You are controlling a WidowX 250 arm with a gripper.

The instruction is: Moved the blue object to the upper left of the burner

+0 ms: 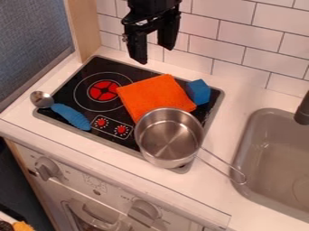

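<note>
Black robot gripper (pixel 153 54) at the top centre of the frame, in front of a white tiled wall (pixel 244 40), its two fingers spread apart with nothing between them. The blue block (pixel 198 92), probably the object meant, sits at the right rear of a black cooktop (pixel 84 74), right of centre in the frame, just beside an orange cloth (pixel 154 97). The burner (pixel 104 90), red at its middle, is left of centre, with the cloth between it and the block.

A grasp that closes too far left could pinch the cloth's edge along with the block; a low carry could drag the cloth or knock the steel pot (pixel 169 137). Let go too soon, the block could land on the burner rather than to its upper left. The spoon (pixel 71 116) has a blue handle too, so the wrong item could be picked.

Counted: one block, one cloth, one pot, one spoon, one burner in sight, two small red knobs (pixel 121 129) and one sink (pixel 271 153)
</note>
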